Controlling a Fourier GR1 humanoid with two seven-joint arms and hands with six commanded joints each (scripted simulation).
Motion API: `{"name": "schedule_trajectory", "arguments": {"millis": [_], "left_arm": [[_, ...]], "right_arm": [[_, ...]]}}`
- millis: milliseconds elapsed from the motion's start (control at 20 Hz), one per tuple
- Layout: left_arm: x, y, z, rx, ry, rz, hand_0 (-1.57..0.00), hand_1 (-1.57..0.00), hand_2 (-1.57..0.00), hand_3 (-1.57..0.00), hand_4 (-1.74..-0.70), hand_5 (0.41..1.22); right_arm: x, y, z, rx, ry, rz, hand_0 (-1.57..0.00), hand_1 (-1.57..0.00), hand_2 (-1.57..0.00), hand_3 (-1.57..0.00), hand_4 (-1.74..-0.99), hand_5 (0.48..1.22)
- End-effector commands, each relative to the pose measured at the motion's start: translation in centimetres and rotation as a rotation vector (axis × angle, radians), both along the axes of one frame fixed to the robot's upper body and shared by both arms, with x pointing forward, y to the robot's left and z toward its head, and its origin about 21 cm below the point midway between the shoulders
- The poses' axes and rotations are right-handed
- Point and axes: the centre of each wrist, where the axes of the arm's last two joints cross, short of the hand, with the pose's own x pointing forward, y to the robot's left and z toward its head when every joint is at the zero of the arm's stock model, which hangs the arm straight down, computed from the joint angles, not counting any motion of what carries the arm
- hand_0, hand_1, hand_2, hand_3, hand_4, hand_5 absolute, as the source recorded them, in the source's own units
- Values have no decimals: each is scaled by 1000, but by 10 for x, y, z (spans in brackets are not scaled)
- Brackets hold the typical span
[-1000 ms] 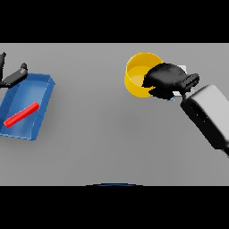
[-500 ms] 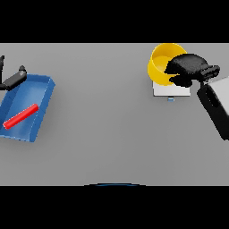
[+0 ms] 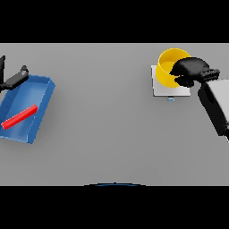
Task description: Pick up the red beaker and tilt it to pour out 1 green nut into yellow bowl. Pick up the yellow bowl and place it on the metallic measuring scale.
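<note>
Yellow bowl [image 3: 167, 69] half hidden by gripping right robot hand [image 3: 190, 71].

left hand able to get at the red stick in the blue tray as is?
Probably yes. The left hand sits at the blue tray's far-left corner, the red stick lies uncovered inside, and nothing stands between them.

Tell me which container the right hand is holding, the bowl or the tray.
The yellow bowl, over the scale; the right hand grips its rim. The blue tray lies far left.
</note>
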Motion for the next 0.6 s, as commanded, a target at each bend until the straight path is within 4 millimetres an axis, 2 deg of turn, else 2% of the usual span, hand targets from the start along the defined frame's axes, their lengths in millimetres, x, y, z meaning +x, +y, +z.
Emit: {"name": "schedule_trajectory", "arguments": {"millis": [0, 200, 300, 400, 450, 500, 550], "left_arm": [[-1, 3, 0, 0, -3, 0, 1, 1, 1, 1, -796, 737], [1, 6, 4, -5, -13, 3, 1, 1, 1, 1, -805, 728], [2, 7, 5, -9, -14, -5, 1, 1, 1, 1, -806, 734], [4, 3, 3, -8, -12, -5, 1, 1, 1, 1, -811, 740], [2, 1, 0, -9, -3, -8, 1, 1, 1, 1, -813, 745], [3, 2, 1, -9, -6, -5, 1, 1, 1, 1, -812, 745], [4, 0, 0, -10, -2, -4, 1, 1, 1, 1, -812, 744]], "right_arm": [[0, -3, -4, 3, 9, -6, -1571, -1547, -1571, -1460, -1726, 1221], [4, -2, -16, -1, 11, -42, -1571, -1475, -1567, -1510, -1727, 1221], [4, -1, -18, 13, 19, -29, -1548, -1420, -1568, -1481, -1721, 1221], [6, -2, -17, 22, 39, -36, -1536, -1411, -1569, -1165, -1728, 1221], [8, -3, -16, 21, 47, -48, -1543, -1443, -1496, -1022, -1659, 1221], [7, -6, -15, 23, 61, -58, -1525, -1350, -1348, -907, -1596, 1134], [7, -5, -17, 28, 66, -65, -1219, -1083, -1132, -824, -1548, 1053]]}}
